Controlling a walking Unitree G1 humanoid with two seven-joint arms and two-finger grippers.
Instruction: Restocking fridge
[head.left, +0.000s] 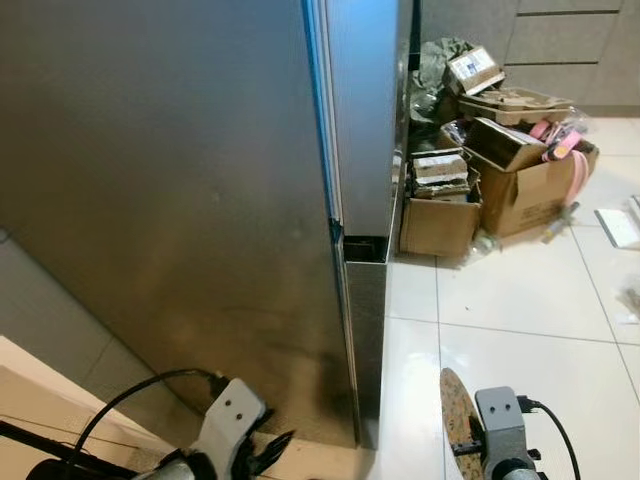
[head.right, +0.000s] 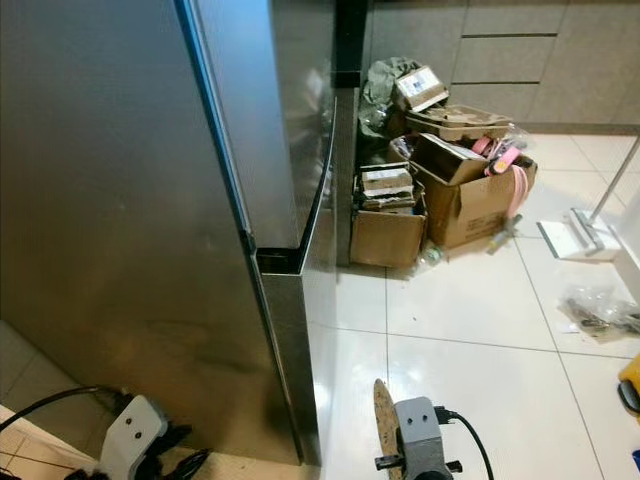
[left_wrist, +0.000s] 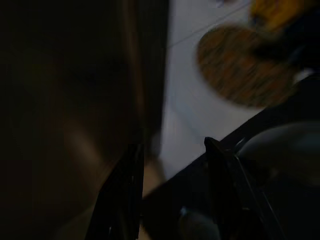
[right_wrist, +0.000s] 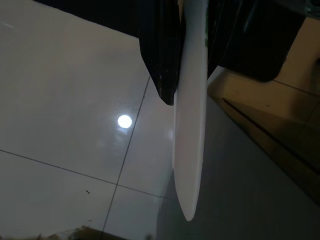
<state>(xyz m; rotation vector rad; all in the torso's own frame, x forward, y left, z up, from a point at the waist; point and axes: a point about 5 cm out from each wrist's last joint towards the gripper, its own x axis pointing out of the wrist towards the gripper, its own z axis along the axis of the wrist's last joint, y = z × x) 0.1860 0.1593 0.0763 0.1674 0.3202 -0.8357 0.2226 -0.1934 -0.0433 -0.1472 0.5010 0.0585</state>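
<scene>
Now at the closed fridge (head.left: 180, 200).
Right gripper (right_wrist: 175, 75) clamps a thin speckled disc (head.left: 458, 410); left gripper (left_wrist: 170, 165) is parted, empty.

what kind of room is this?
Most likely a home kitchen. A tall stainless fridge fills the near view, grey cabinet drawers line the far wall, and the floor is glossy white tile. Cardboard boxes of clutter are piled beside the fridge.

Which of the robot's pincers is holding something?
The right pincer: it grips a flat round plate edge-on, speckled on one face and white on the other. The left pincer, low beside the fridge, has its fingers apart around nothing.
</scene>
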